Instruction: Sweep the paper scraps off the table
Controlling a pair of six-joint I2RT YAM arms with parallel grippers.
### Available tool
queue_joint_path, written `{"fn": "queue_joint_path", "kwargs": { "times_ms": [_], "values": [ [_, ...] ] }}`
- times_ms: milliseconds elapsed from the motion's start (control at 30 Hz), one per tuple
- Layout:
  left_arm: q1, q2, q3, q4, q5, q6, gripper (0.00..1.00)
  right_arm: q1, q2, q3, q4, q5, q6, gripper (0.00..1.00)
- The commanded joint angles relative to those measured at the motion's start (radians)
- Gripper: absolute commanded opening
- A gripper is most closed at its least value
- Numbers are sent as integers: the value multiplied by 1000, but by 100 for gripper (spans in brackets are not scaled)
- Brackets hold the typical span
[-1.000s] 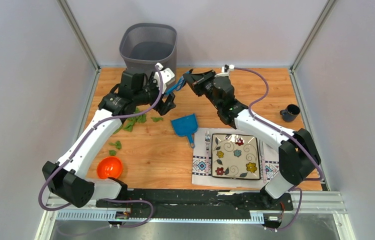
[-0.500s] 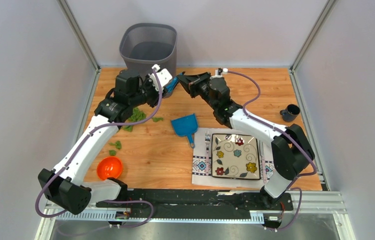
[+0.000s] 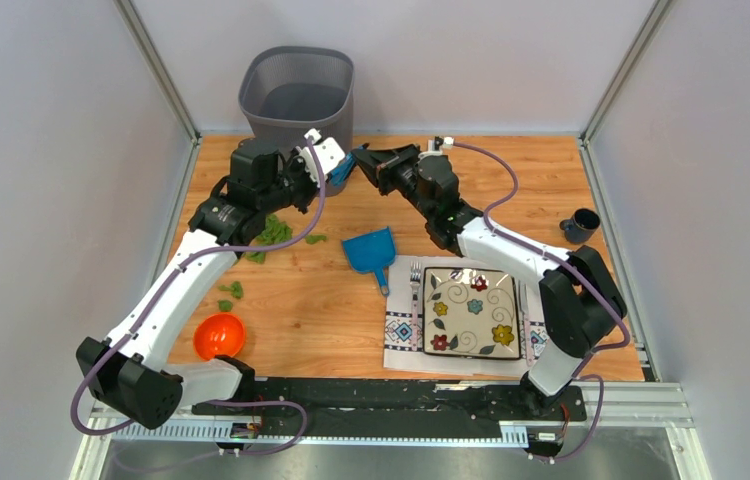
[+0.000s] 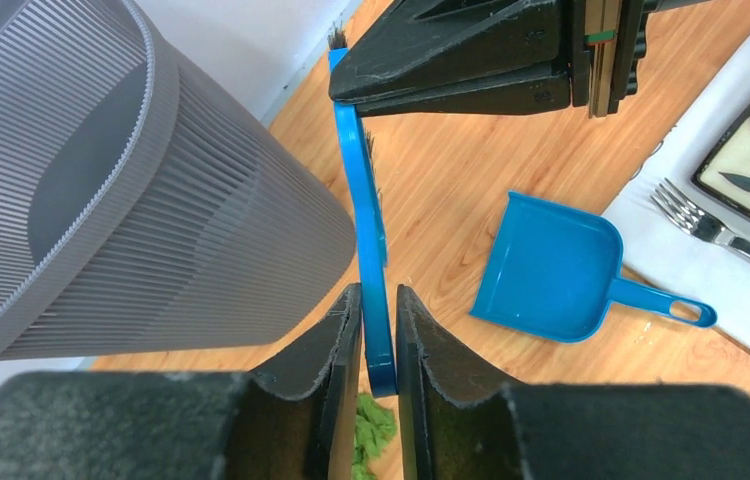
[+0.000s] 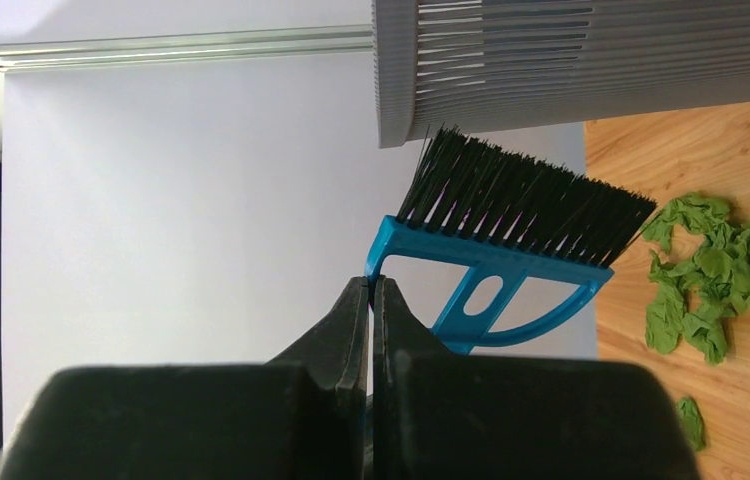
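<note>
While the blue brush (image 4: 369, 200) is held up over the table (image 3: 301, 310), it is gripped at both ends. The left gripper (image 4: 379, 295) is closed on the handle, which is pinched between its two fingers (image 4: 331, 350). The right gripper (image 5: 372, 287) is shut tight on a corner of the blue frame, just beside the black bristles (image 5: 521, 205). The brush is held right next to the grey basket (image 3: 296, 95), which is stood at the far edge of the table. The dark bottom of the basket is seen from above. The paper scraps (image 3: 271, 232) are spread on the wood under the left arm, and a few more (image 3: 231, 291) are found nearer the orange bowl (image 3: 219, 335). The blue dustpan (image 3: 371, 250) is laid flat on the table, scoop side up, between the scraps and the white placemat (image 3: 401, 330). A flowered plate (image 3: 471, 312) and a fork (image 3: 415, 278) are set on the placemat. A dark cup (image 3: 581, 225) is stood at the right side, and what is inside it cannot be told.
</note>
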Motion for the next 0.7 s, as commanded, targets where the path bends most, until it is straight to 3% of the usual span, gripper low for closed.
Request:
{"fn": "queue_joint_path", "kwargs": {
  "times_ms": [0, 467, 633, 667],
  "values": [
    [-4, 0, 0, 12, 23, 11, 26, 4, 16, 52, 74, -9, 31, 0],
    [-1, 12, 5, -11, 17, -17, 32, -14, 5, 52, 87, -9, 22, 0],
    [5, 18, 16, 1, 29, -37, 16, -14, 11, 57, 90, -52, 20, 0],
    [4, 20, 17, -1, 34, -38, 6, -13, 14, 60, 91, -57, 20, 0]
  ]
}}
